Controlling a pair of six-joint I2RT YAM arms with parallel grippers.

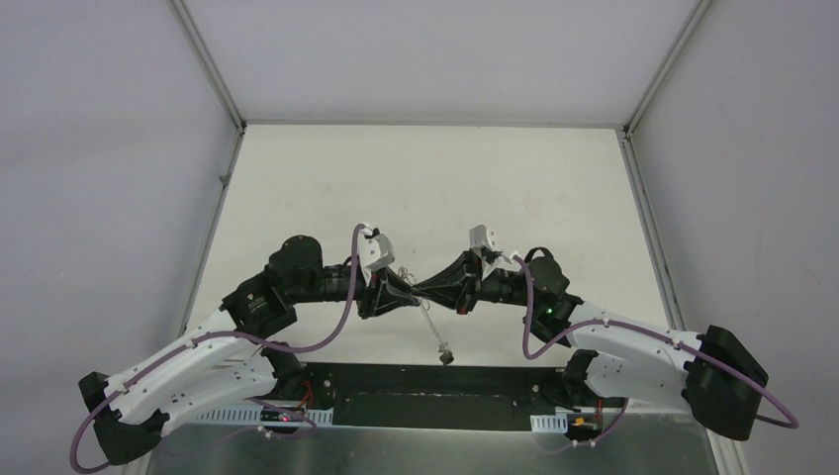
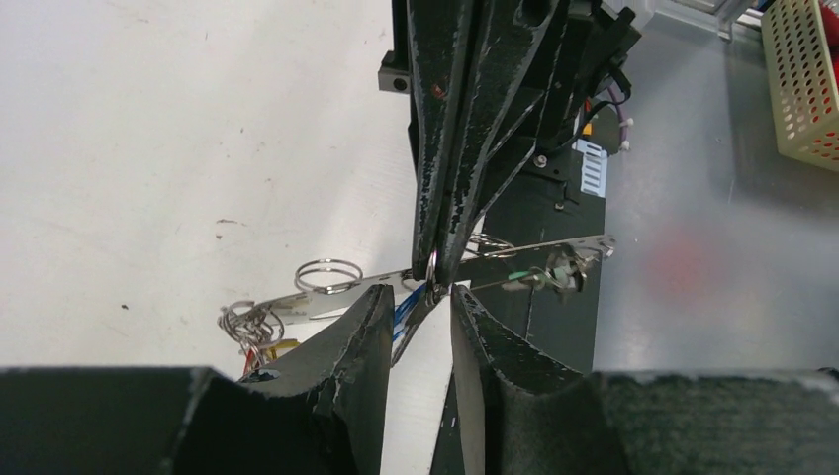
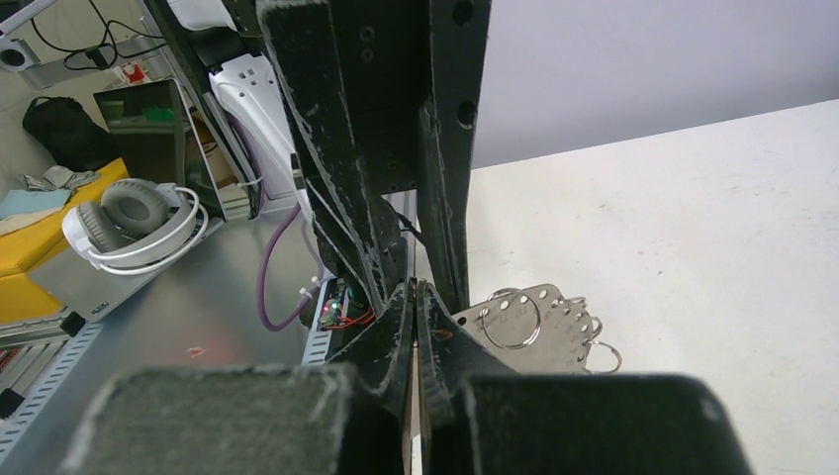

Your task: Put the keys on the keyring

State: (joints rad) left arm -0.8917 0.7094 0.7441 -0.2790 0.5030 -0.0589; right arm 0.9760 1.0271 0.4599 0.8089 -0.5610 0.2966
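The keyring (image 3: 554,322) (image 1: 433,327) is a thin flat grey metal piece with holes along its rim and small silver split rings (image 2: 326,275); it hangs edge-on under the two grippers. My right gripper (image 3: 416,292) is shut on a split ring at the keyring's rim (image 2: 433,267). My left gripper (image 2: 416,295) faces it tip to tip with its jaws open. A key with a blue tag (image 2: 408,315) hangs in that gap, close to the left finger. A green-tagged key (image 2: 539,278) hangs further along the rim. More keys and rings cluster at the other end (image 2: 247,325).
White enclosure walls (image 1: 119,148) close in the table on three sides. A black base strip (image 1: 435,381) runs along the near edge between the arm bases. Off the table are a beige perforated basket (image 2: 806,79) and headphones (image 3: 134,213).
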